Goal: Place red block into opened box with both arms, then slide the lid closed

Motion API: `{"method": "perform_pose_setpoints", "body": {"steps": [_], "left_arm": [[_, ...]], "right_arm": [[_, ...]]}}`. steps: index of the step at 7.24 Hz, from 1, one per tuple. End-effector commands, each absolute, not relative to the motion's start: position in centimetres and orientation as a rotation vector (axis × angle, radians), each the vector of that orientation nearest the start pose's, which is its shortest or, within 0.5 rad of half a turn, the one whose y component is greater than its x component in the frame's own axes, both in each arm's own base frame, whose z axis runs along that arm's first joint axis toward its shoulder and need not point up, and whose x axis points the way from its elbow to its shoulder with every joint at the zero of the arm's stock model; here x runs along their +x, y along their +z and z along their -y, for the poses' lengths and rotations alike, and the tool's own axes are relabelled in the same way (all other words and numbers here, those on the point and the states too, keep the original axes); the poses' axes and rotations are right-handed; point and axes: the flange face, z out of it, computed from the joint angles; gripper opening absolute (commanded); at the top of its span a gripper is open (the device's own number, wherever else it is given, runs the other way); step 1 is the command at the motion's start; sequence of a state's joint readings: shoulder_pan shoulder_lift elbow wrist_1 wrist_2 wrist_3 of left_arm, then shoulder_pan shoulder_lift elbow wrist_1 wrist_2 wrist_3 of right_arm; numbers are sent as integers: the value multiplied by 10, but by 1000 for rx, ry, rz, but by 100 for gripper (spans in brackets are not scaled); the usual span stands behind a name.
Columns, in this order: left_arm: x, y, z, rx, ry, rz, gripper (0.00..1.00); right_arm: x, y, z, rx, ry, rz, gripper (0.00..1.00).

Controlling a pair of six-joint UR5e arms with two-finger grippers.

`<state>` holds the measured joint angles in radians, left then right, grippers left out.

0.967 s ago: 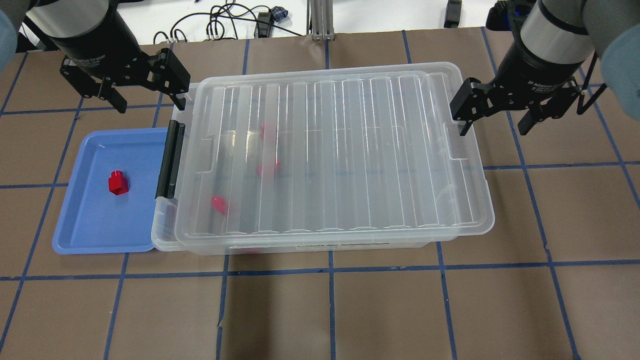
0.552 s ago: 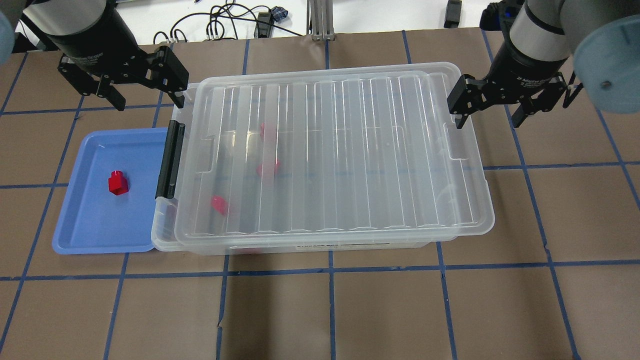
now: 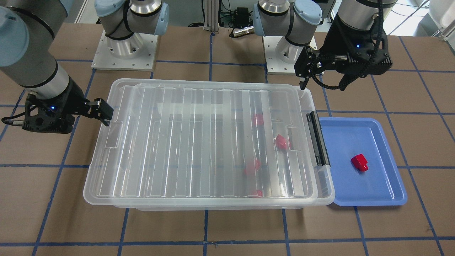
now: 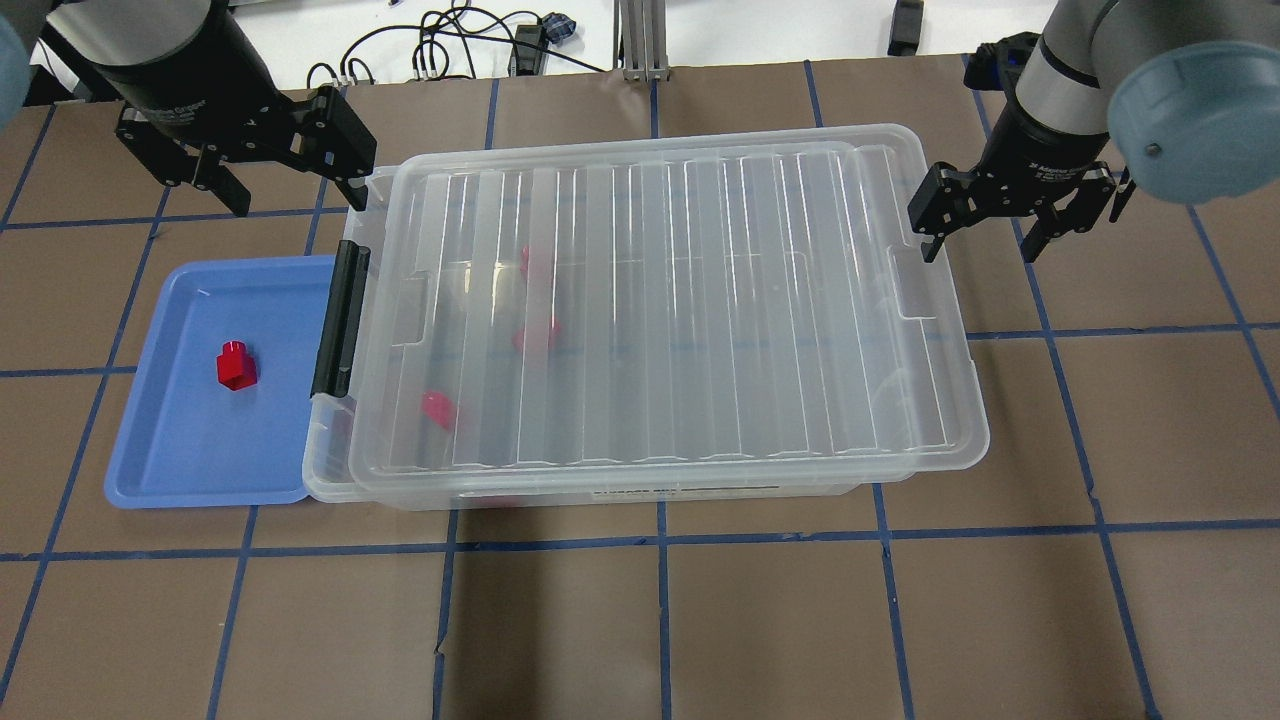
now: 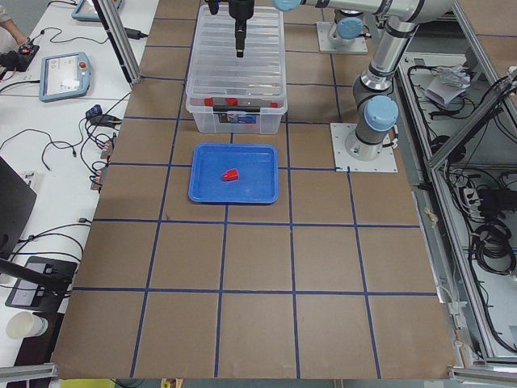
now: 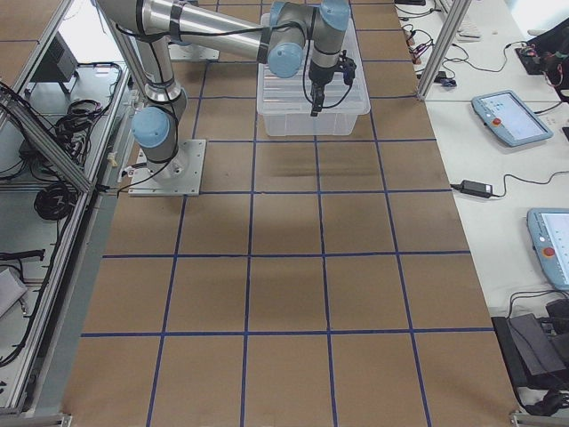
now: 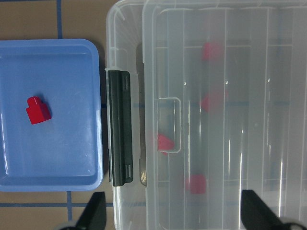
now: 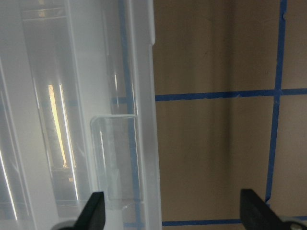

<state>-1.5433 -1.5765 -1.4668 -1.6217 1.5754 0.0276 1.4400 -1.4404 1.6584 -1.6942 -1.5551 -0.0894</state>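
The clear box stands mid-table with its black latch bar at the left end. The ribbed lid lies on it, shifted right, leaving a narrow strip open by the latch. Several red blocks show through the lid. One red block lies in the blue tray. My left gripper hangs open over the box's far left corner, holding nothing. My right gripper is open beside the lid's right end, close to its recess.
The blue tray touches the box's left end. Cables and a metal post lie beyond the table's far edge. Both arm bases stand in front of the box. Brown table with blue tape lines stretches in front.
The right arm's wrist has swung round and its gripper looks smaller, still beside the lid's right end. The left gripper has drifted slightly back. Lid, box and blocks have not moved.
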Motion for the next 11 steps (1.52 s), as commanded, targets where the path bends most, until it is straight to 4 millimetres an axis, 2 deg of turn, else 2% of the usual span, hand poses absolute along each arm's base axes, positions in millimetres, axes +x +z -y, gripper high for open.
{"method": "perform_pose_setpoints", "body": {"steps": [1, 3, 6, 9, 10, 11], "left_arm": [[-119, 530, 502, 2, -70, -3135, 100], [-119, 529, 503, 2, -81, -3134, 100], [-119, 530, 502, 2, -91, -3134, 100], [-116, 534, 499, 17, -103, -3133, 100], [-110, 539, 499, 9, -117, -3128, 100], [-88, 540, 504, -57, -121, -3127, 100]], "right_arm": [[63, 365, 547, 64, 181, -3102, 100], [63, 344, 541, 58, 184, -3113, 100], [60, 342, 543, 62, 136, -3126, 100], [48, 342, 545, 50, 134, -3129, 100], [40, 343, 545, 23, 135, -3149, 100], [22, 342, 544, 9, 151, -3171, 100]]}}
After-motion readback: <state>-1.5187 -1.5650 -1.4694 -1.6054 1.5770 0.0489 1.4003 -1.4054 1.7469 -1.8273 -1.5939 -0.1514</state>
